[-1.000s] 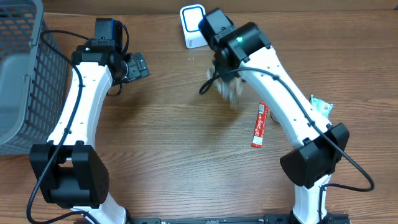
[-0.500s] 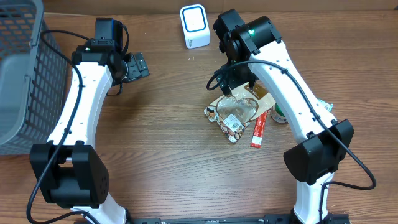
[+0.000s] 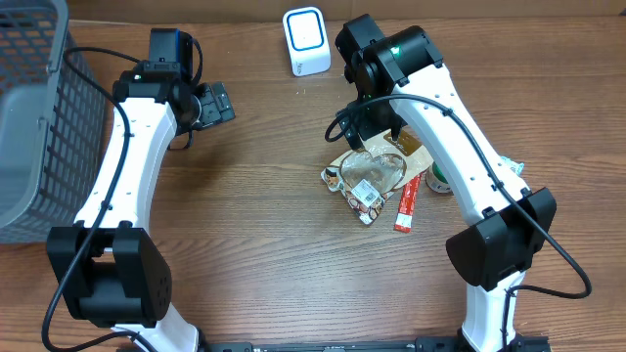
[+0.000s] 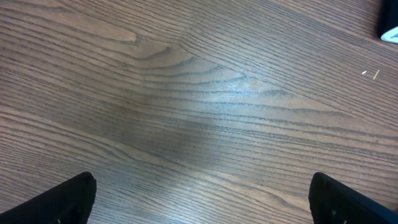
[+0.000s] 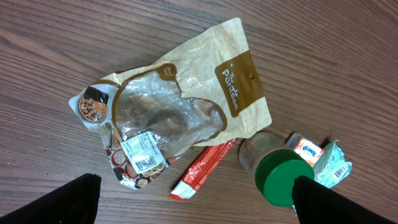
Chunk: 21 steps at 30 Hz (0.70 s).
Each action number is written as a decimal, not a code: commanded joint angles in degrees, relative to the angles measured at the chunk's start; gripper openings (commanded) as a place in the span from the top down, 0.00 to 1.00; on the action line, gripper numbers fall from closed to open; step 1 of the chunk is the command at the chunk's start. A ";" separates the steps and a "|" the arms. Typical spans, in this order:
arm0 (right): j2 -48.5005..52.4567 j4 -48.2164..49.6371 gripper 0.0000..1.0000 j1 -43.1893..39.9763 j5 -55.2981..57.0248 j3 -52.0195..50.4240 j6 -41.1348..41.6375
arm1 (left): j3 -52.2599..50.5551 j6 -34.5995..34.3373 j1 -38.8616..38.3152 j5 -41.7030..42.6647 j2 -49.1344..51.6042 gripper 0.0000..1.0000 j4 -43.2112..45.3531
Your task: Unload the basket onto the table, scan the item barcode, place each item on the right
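Overhead, my right gripper point(image 3: 370, 125) hangs just above the brown paper pouch with the clear window point(image 3: 370, 174), and here's the change. A second ago that pouch was a blur in the air near the white box-shaped scanner point(image 3: 305, 39). Now it lies flat on the wooden table point(image 3: 254, 235), and it hasn't stirred in the last half second.

My right fingers have swung fully apart and hold nothing. On the right wrist view the tips sit at the bottom corners, with the pouch point(image 5: 180, 106) spread out below. My left gripper point(image 3: 217, 101) is spread wide too, empty, parked over bare wood and well apart from the pouch.

So the pouch is released, well away from the scanner, with its white barcode label point(image 5: 144, 152) facing up. I can't tell whether the code was read. If it was, this item looks finished. If not, I'd judge it needs picking up again. A red stick sachet point(image 5: 202, 171) touches the pouch's edge, and a green-lidded jar point(image 5: 280, 177) stands just beside it.
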 commanded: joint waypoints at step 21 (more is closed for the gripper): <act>-12.02 3.78 0.00 0.70 -0.48 0.15 0.24 | 0.94 -0.42 -0.13 0.26 -0.96 0.00 0.11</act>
